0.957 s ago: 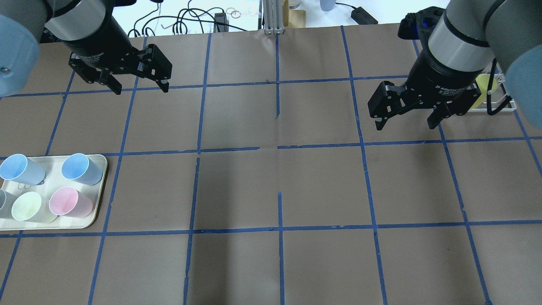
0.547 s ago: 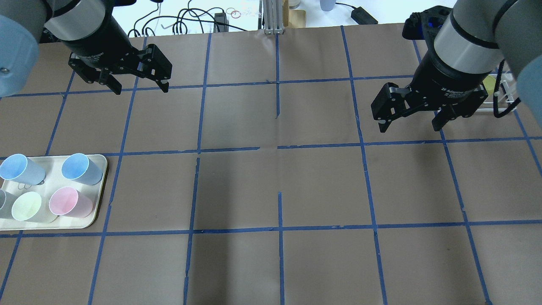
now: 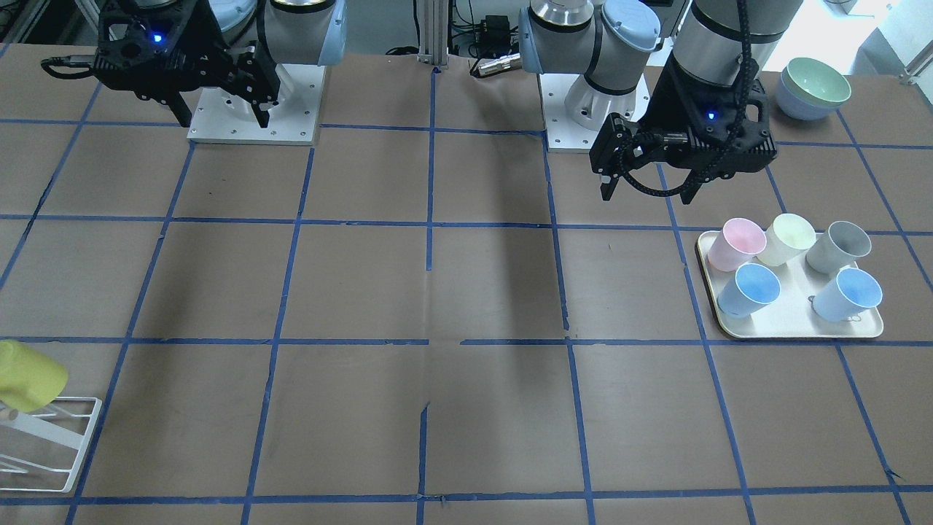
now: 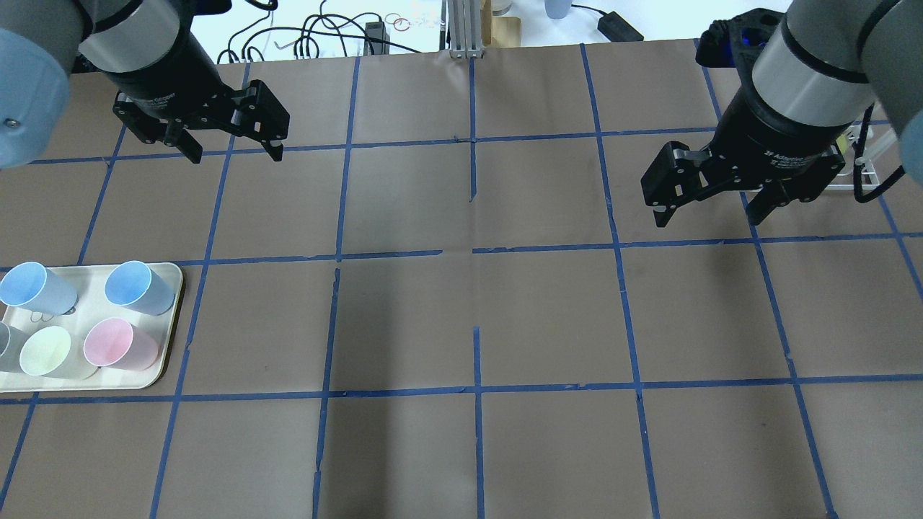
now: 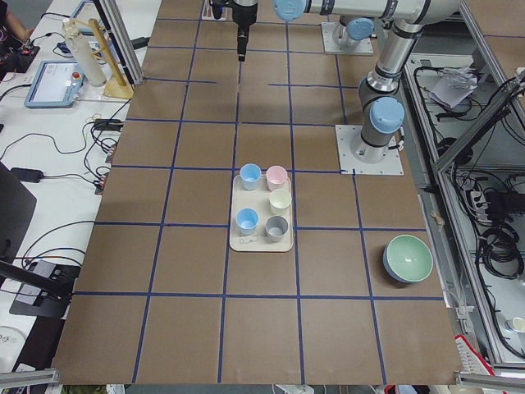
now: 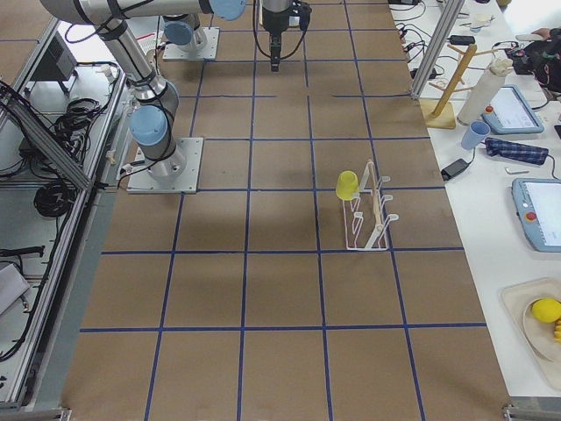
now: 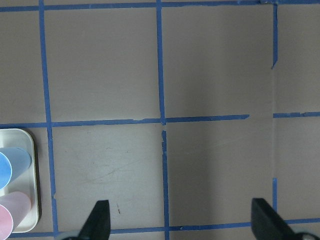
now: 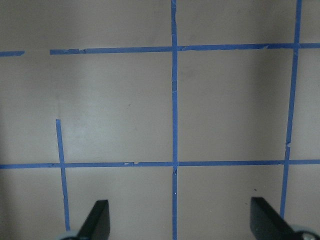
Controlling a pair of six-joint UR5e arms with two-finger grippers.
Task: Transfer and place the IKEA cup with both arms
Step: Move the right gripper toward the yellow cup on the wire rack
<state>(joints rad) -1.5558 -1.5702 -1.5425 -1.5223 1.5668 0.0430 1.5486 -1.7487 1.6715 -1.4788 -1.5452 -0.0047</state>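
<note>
The right gripper (image 4: 708,214) hangs over the table with its fingers spread wide and nothing between them. The left gripper (image 4: 236,151) is just as open and just as empty. The yellow cup (image 3: 25,375) sits on a prong of the white wire rack (image 3: 52,441). It lies out ahead of the right gripper, off to that gripper's right side and below it, well apart from the fingertips. In the overhead view the right wrist hides it. Its long axis is slanted, neither upright nor flat; which end faces the gripper I cannot tell. The right arm is plainly the nearer one, as the left gripper is far across the table. Below the left gripper, to its left, is a tray (image 3: 783,329) of pastel cups. The first reach probably falls to the right arm, forward and outward, with the wrist tilted to match the slant.
</note>
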